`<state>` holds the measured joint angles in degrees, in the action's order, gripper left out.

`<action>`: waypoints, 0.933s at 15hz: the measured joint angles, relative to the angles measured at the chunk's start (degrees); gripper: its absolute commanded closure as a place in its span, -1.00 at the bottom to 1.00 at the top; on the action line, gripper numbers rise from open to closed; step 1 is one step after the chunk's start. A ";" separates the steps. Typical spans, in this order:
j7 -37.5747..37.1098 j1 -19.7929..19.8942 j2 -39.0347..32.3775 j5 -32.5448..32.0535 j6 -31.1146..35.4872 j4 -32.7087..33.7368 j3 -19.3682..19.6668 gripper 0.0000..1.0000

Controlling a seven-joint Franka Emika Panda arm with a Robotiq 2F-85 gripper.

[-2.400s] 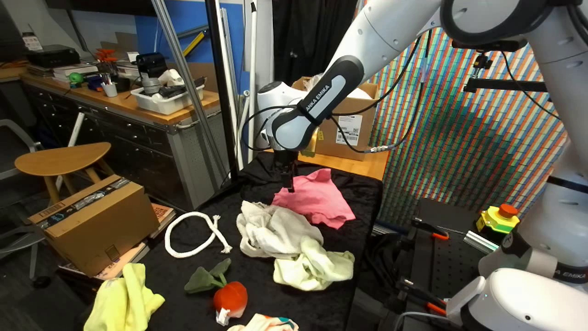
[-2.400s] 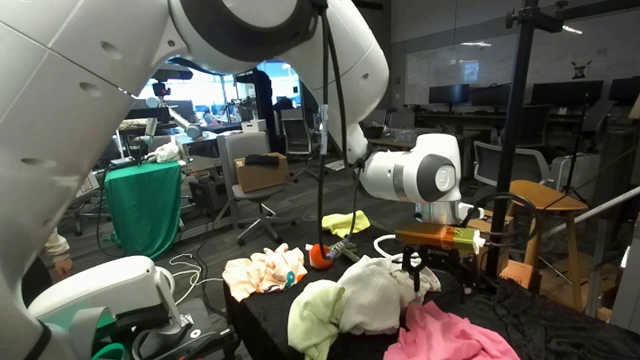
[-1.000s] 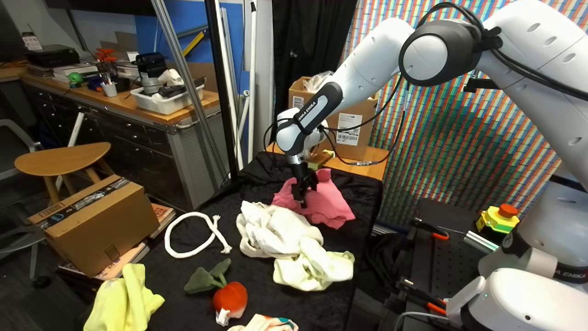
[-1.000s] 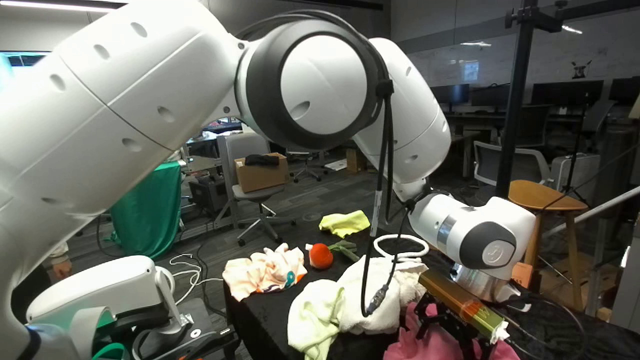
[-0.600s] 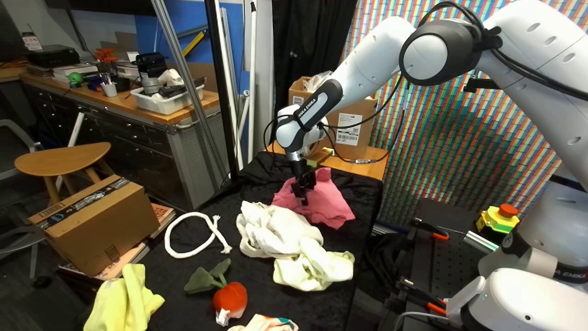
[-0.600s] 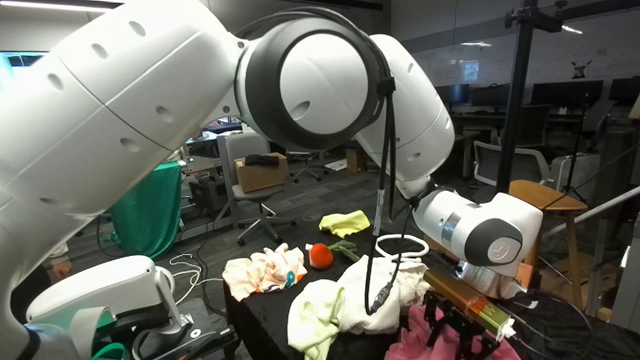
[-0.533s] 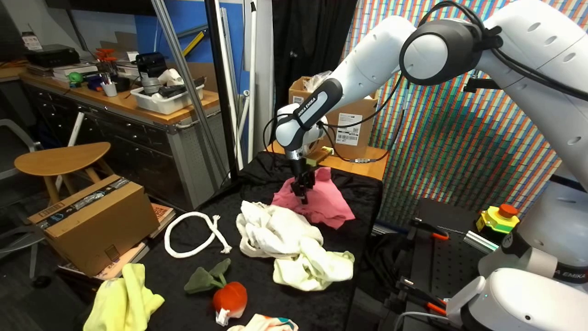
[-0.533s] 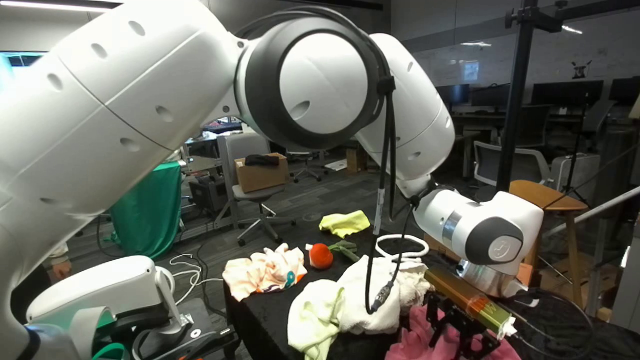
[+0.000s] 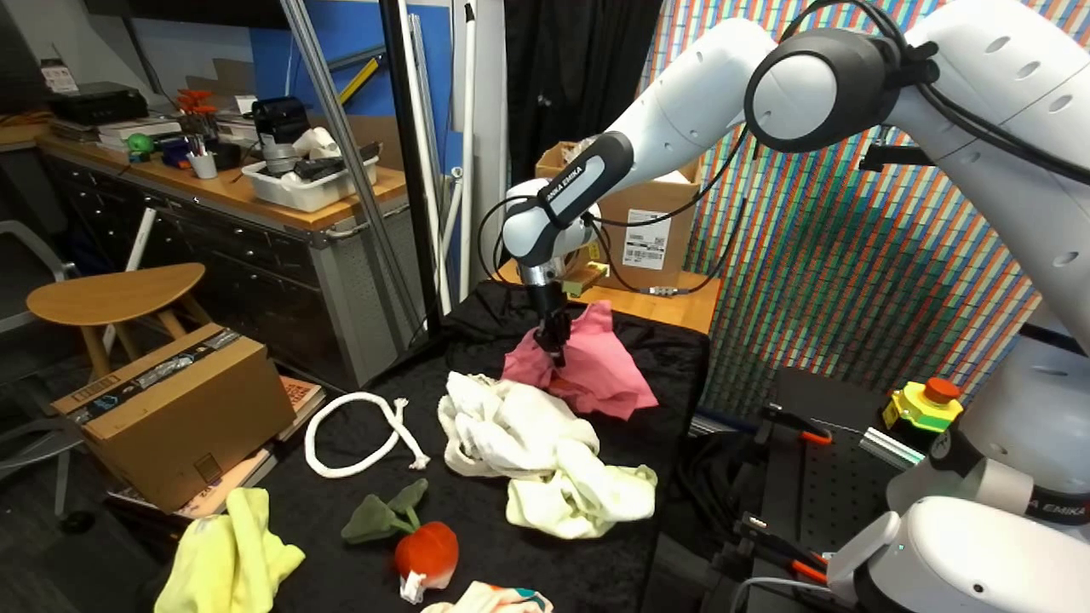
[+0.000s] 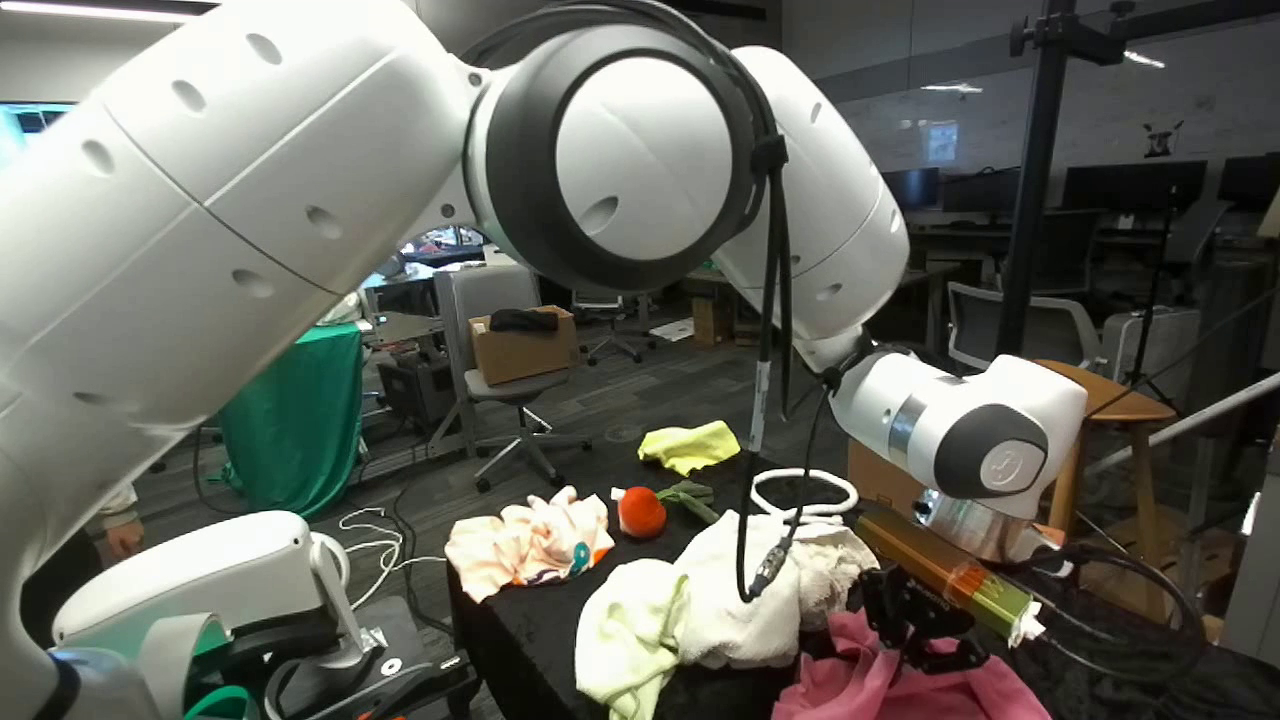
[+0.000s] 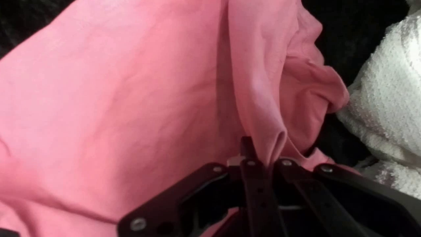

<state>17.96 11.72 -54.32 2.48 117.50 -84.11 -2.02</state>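
Wrist view: the gripper (image 11: 268, 160) is pinched almost closed with a fold of pink cloth (image 11: 148, 98) in it, the rest lying beside the jaws. In both exterior views it's right under them; I'd guess light, floppy, not slippery, so grab raised folds.

Looks like robotics lab: white robot arm (image 9: 694, 98), red emergency-stop button (image 9: 941, 391), drawer cabinet (image 9: 247, 255), monitors (image 10: 1133, 192), whiteboard (image 10: 985, 130), wheeled office chair (image 10: 490, 287).
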 measured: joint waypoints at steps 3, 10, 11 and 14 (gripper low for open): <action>5.51 0.83 1.73 0.00 -0.19 -0.18 -1.60 0.83; 19.70 1.97 13.83 0.00 0.00 -5.31 -3.52 0.86; 21.40 1.94 15.86 0.00 0.09 -6.43 -3.63 0.86; 25.30 1.42 21.62 -0.01 0.86 -9.65 -3.80 0.87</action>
<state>43.27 13.14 -32.69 2.46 118.36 -93.76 -5.82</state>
